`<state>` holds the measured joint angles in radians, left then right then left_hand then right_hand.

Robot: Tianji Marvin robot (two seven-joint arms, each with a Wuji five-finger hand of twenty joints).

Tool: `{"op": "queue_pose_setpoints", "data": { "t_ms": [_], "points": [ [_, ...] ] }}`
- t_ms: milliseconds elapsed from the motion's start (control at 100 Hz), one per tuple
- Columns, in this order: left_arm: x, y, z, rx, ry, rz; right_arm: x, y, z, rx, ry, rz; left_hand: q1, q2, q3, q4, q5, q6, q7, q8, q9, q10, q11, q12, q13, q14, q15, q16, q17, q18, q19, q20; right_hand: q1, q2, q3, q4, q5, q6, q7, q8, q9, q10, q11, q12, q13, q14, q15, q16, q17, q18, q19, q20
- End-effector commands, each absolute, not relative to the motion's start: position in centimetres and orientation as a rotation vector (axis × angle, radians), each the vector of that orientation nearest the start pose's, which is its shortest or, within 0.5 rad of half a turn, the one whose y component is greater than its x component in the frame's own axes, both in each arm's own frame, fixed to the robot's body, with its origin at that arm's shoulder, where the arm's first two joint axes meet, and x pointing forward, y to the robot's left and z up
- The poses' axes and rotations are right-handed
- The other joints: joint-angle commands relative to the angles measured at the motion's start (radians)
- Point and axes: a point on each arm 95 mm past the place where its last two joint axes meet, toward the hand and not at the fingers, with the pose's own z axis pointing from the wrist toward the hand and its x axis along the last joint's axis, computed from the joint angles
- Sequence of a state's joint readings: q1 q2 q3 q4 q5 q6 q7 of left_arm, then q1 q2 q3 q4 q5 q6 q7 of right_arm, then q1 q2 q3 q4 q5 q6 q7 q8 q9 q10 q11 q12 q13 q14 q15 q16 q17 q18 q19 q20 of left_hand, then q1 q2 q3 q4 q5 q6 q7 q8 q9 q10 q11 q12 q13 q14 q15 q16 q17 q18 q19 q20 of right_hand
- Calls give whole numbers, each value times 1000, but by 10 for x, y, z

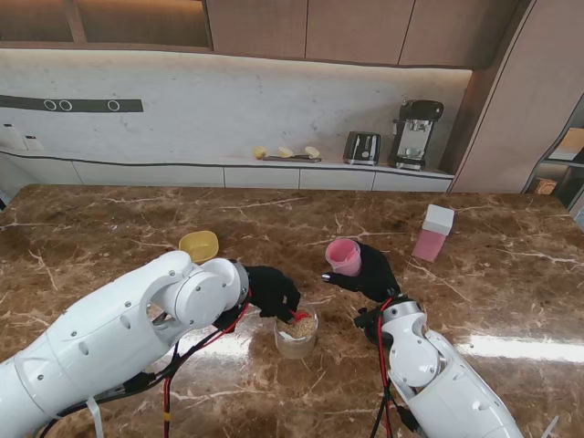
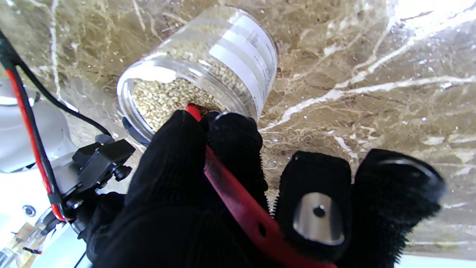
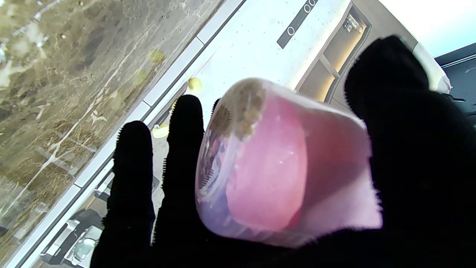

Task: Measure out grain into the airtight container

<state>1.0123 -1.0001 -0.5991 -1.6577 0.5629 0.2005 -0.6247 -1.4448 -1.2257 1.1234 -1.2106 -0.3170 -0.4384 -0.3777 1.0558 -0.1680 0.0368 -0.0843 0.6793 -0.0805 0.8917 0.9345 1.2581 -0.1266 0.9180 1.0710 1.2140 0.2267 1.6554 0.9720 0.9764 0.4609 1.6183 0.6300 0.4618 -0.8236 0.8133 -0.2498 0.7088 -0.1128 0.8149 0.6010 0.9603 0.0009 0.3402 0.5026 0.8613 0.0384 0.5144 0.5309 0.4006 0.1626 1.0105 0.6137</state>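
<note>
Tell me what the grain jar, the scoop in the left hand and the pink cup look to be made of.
Grain jar: clear glossy plastic, possibly glass; grain shows through its wall. Scoop: red, smooth, probably moulded plastic, with a hole in the handle. Pink cup: translucent, slightly frosted plastic by its look; light passes through the wall.

— Grain jar? 
— Clear jar (image 1: 297, 335), open, upright on marble, mostly full of tan grain; red scoop (image 2: 238, 201) dipped in.
— Pink container? 
— Translucent pink cup (image 1: 344, 256), lifted w/ mouth up, right of jar.
</note>
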Motion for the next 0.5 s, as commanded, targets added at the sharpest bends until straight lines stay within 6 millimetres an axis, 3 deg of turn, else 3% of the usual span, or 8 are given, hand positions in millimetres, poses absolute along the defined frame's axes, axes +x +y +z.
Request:
{"op": "queue_pose_setpoints", "data": {
  "t_ms": [0, 490],
  "points": [
    [413, -133, -286, -1361, 2293, -1236, 416, 10, -382, -1992, -942, -2610, 24, 13, 59, 22, 9, -75, 5, 25, 47, -34, 16, 16, 52, -31, 116, -5, 12, 9, 91, -2, 65, 202, 189, -24, 86, -142, 60, 10, 4, -13, 1, 7, 16, -7, 9, 4, -6, -1, -13, -2],
    [415, -127, -287, -1442, 2275, -1228, 416, 10, -383, -1992, -947, -2605, 29, 17, 51, 22, 8, -76, 4, 41, 44, -33, 18, 19, 52, -29, 115, -4, 10, 9, 92, 0, 66, 202, 188, -24, 86, -141, 60, 10, 4, -15, 2, 7, 14, -7, 10, 4, -7, -1, -14, -2]
  ]
}}
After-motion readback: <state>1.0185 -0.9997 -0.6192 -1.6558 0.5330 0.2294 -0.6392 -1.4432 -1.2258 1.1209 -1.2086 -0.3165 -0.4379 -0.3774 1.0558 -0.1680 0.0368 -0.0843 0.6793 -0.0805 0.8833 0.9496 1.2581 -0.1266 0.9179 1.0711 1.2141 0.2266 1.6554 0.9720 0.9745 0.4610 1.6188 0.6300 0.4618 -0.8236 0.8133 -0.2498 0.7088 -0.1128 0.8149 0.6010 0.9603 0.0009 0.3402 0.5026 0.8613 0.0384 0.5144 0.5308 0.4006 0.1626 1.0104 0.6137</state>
